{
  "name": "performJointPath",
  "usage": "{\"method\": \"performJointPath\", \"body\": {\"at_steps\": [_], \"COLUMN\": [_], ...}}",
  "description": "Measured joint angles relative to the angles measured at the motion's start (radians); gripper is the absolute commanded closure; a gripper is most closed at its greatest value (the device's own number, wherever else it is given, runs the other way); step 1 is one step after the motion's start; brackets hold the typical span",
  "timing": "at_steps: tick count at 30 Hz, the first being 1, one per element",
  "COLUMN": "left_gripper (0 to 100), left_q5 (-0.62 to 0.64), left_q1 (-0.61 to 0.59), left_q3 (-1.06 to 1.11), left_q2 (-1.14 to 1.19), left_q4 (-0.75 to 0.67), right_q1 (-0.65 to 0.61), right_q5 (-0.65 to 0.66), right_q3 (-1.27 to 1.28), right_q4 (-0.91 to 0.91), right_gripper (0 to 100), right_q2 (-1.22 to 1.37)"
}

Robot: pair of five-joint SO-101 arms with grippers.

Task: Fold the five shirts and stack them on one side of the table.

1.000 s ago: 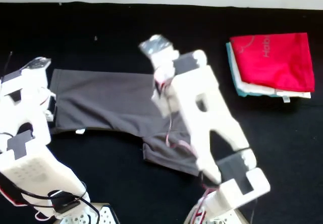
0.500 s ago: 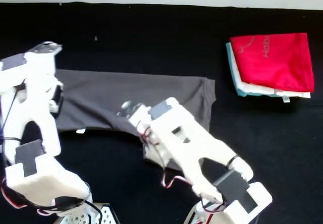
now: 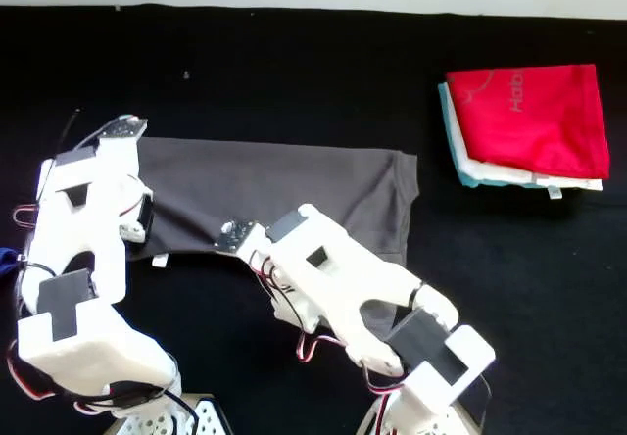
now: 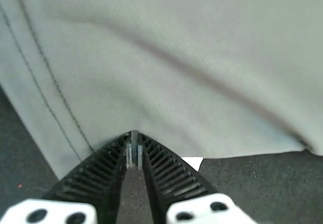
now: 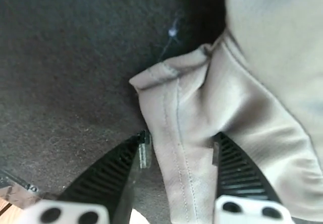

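Note:
A grey shirt (image 3: 294,185) lies spread flat on the black table (image 3: 294,63), left of centre. My left gripper (image 3: 144,224) is at the shirt's left end, near the front hem. Its fingers are shut over the grey shirt (image 4: 176,57), with no cloth pinched at the left gripper (image 4: 132,135) tips. My right gripper (image 3: 237,239) is at the shirt's near edge, around the middle. In the right wrist view the right gripper (image 5: 179,148) is open, with a folded hem piece of the grey shirt (image 5: 171,113) lying between its fingers. Folded shirts (image 3: 529,121) are stacked at the right, a red one on top.
The stack of folded shirts sits near the table's right edge, with white and teal layers under the red one. Bare black table lies behind the grey shirt and between it and the stack. Both arm bases stand at the front edge.
My right arm has swung back from over the shirt's far middle to its near edge, uncovering the shirt's right side. My left gripper has shifted right onto the shirt's left end.

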Motion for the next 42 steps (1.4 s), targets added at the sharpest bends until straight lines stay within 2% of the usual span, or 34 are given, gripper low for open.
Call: {"method": "performJointPath", "body": {"at_steps": [6, 8, 10, 12, 20, 28, 37, 39, 42], "left_gripper": [99, 99, 99, 99, 99, 99, 99, 99, 99], "left_q5": [0.002, 0.002, 0.002, 0.002, 0.032, 0.035, 0.035, 0.035, 0.035], "left_q1": [0.002, 0.003, 0.006, 0.009, 0.009, 0.009, 0.009, 0.009, 0.009], "left_q3": [0.063, 0.075, 0.077, 0.077, 0.038, -0.041, -0.044, -0.044, -0.044], "left_q2": [-0.021, -0.029, -0.031, -0.031, 0.015, 0.086, 0.087, 0.087, 0.087], "left_q4": [-0.069, -0.078, -0.081, -0.081, -0.078, -0.021, -0.018, -0.018, -0.018], "right_q1": [0.009, 0.025, 0.044, 0.075, 0.161, 0.272, 0.384, 0.393, 0.408], "right_q5": [0.000, 0.000, 0.000, 0.000, 0.002, 0.048, 0.087, 0.087, 0.086], "right_q3": [-0.014, -0.031, -0.043, -0.049, -0.124, -0.491, -0.824, -0.901, -1.022], "right_q4": [-0.025, -0.023, -0.023, -0.025, 0.014, 0.239, 0.270, 0.270, 0.272], "right_gripper": [80.7, 87.5, 99.6, 97.4, 99.2, 99.2, 98.8, 95.8, 85.3], "right_q2": [0.069, 0.075, 0.084, 0.084, 0.123, 0.146, 0.316, 0.384, 0.482]}}
